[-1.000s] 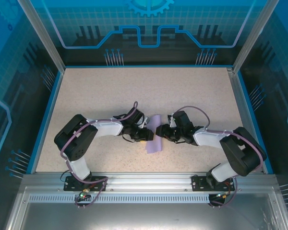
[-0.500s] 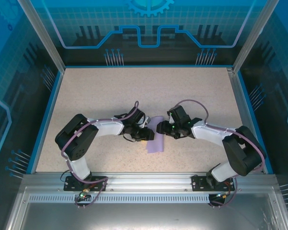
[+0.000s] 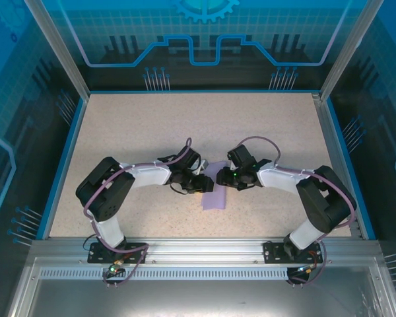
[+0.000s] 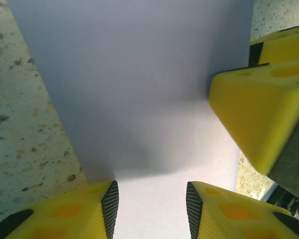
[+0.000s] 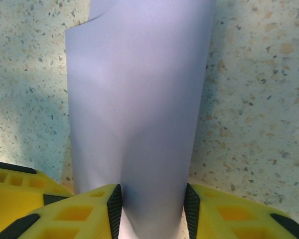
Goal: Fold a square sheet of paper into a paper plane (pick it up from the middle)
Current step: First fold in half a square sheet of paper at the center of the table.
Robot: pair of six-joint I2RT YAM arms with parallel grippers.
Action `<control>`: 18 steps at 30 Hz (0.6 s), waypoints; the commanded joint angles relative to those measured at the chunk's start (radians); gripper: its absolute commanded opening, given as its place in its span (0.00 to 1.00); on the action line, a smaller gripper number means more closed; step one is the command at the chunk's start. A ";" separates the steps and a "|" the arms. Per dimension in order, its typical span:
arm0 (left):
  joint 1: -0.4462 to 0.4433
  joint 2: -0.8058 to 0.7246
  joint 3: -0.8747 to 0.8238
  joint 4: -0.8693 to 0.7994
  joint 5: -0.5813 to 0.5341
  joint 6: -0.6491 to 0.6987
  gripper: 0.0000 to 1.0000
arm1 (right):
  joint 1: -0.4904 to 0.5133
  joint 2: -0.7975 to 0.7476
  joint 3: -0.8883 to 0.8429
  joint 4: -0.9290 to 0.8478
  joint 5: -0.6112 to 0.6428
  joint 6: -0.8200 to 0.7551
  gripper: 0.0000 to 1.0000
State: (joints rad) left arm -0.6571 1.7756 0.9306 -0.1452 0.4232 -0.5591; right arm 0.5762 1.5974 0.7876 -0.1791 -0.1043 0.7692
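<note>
**A:** Top camera first. Where is it?

**B:** The thin, lavender-purple paper sheet (image 3: pixel 213 199) lies on the speckled beige table (image 3: pixel 185 125), a little toward 6 o'clock from the centre. The left gripper (image 3: pixel 202 187) is on its 9 o'clock side. The right gripper (image 3: pixel 222 178) is at about 2 o'clock. Both reach over the paper sheet, and from up here I cannot tell how their fingers stand.

**A:** And the left wrist camera?

**B:** The paper sheet (image 4: pixel 139 89) lies flat and runs from 12 down to 6, with the table (image 4: pixel 25 124) at 9 o'clock. The left gripper (image 4: pixel 150 211) sits at 6 o'clock. Its yellow, black-padded fingers are apart, with bare paper in the gap and nothing pinched. At 3 o'clock a yellow finger (image 4: pixel 249 114) of the right gripper hangs over the sheet's edge.

**A:** Right wrist camera?

**B:** Here the paper sheet (image 5: pixel 139 99) bows up into a rounded hump from 12 to 6, with the table (image 5: pixel 249 99) on both sides. The right gripper (image 5: pixel 152 211) at 6 o'clock has a black pad against each flank of the hump, its fingers part open. Another yellow finger (image 5: pixel 10 186) shows at 8 o'clock.
</note>
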 commanded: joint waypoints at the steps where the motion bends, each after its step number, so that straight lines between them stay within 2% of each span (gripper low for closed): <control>1: -0.006 -0.047 0.035 -0.055 -0.018 0.036 0.45 | 0.006 0.011 0.018 -0.037 0.024 -0.008 0.38; 10: -0.006 -0.094 0.061 -0.117 -0.050 0.054 0.48 | -0.012 -0.022 -0.044 0.008 0.034 0.037 0.40; 18: -0.006 -0.107 0.023 -0.100 -0.047 0.039 0.49 | -0.034 -0.047 -0.111 0.094 0.011 0.114 0.40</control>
State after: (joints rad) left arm -0.6575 1.6981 0.9668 -0.2279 0.3855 -0.5312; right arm 0.5594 1.5681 0.7074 -0.1131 -0.0860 0.8349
